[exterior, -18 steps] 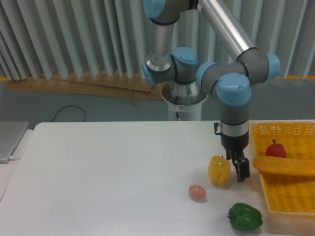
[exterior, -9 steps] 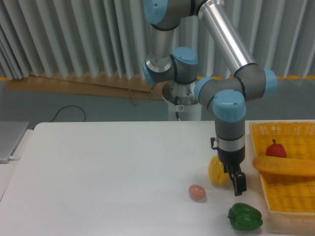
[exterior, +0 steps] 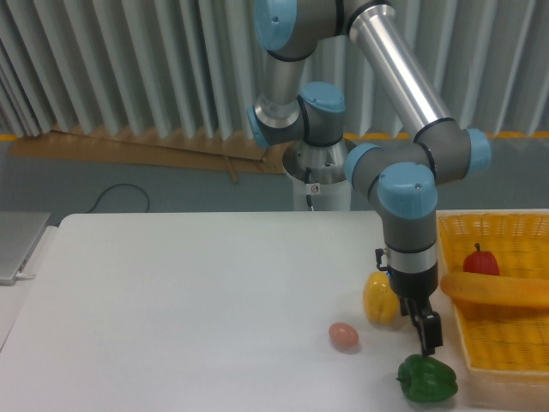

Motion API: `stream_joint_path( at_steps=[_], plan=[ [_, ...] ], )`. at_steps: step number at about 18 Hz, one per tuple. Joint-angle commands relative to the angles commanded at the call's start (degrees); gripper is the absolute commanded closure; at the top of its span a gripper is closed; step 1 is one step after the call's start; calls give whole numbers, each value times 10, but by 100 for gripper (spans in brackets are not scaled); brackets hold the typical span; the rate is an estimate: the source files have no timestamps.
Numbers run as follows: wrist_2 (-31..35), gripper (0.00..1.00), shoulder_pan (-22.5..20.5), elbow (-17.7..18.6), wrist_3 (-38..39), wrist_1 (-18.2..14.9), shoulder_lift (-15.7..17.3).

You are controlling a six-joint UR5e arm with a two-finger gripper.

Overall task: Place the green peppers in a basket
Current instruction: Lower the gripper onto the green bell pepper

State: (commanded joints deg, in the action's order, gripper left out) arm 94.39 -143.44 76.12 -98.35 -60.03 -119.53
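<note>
Hanging point-down from its wrist, the pincer (exterior: 426, 337) sits still well above and a little left of the green pepper (exterior: 426, 378), which lies on the white tabletop (exterior: 189, 309) at the near right, close beside the near left corner of the basket (exterior: 480, 343) but outside it. From this side-on angle the fingers overlap into one dark shape, so I cannot tell how wide the pincer is spread; it has hold of nothing, since the pepper rests on the tabletop below its tips. That vertical pose looks chosen for a straight drop onto the pepper's top, which would suit a lobed, glossy thing that could slip out of a sideways pinch. The yellow pepper (exterior: 380, 297) stands just behind and left of the pincer, partly hidden by the wrist, and a small pinkish egg-shaped object (exterior: 344, 336) lies further left, apart from both peppers; neither is wanted, and the descent line appears to pass clear of them. Inside the basket, at the far right, sit a small red pepper (exterior: 481, 260) and a long orange vegetable (exterior: 497, 290) laid across it, leaving open mesh nearer the front where the green pepper could go. Judging by this, the reach is still under way and the grasp not yet made
</note>
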Motion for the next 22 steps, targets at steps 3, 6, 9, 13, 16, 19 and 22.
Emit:
stream_joint_path(
  at_steps=[3,6,9,13,16,19,22],
  plan=[
    [1,0,-5,-2,-2,7,-13],
    [4,0,-5,8,-3,7,-17],
    [5,0,-4,23,-2,7,-20],
    [7,0,-1,29,-3,9,-35],
    [16,0,3,28,-2,27,-47],
    [16,0,4,18,1,28,-49],
    [13,0,4,-2,4,27,-53]
  ],
)
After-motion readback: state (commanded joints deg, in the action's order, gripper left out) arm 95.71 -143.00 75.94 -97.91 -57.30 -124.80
